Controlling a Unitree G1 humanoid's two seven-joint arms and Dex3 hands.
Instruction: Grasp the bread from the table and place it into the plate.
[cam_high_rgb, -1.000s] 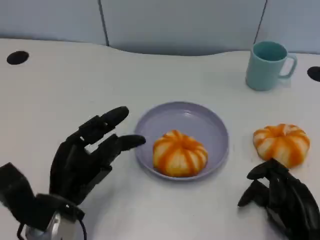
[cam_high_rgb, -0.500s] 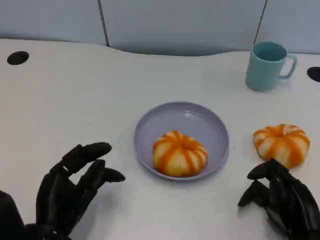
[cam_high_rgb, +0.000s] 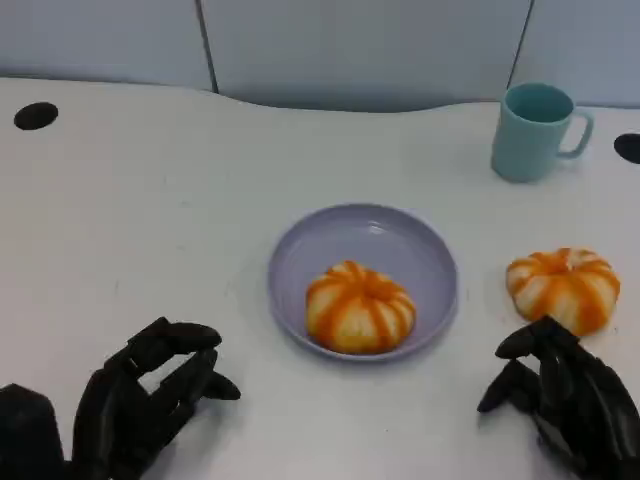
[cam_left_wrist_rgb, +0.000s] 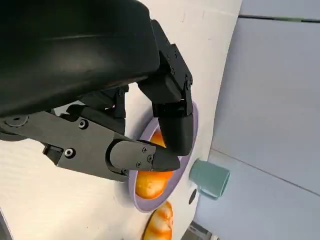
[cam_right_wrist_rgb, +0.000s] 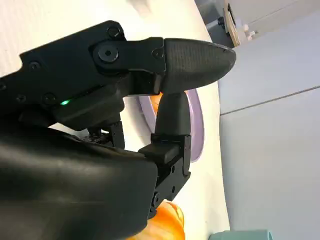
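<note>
One striped bread (cam_high_rgb: 359, 307) sits in the lavender plate (cam_high_rgb: 372, 232); the second bread (cam_high_rgb: 562, 288), at its 3 o'clock, is partly hidden behind the right hand (cam_high_rgb: 560, 395). That hand, cut off by the frame, is loosely curled and holds nothing, and the left hand (cam_high_rgb: 135, 400) is curled and bare. No writing shows on the teal mug (cam_high_rgb: 535, 131).

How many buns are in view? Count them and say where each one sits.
2. One bun lies in the plate at the middle of the table. The other bun sits on the table right of the plate, just beyond the right hand.
</note>
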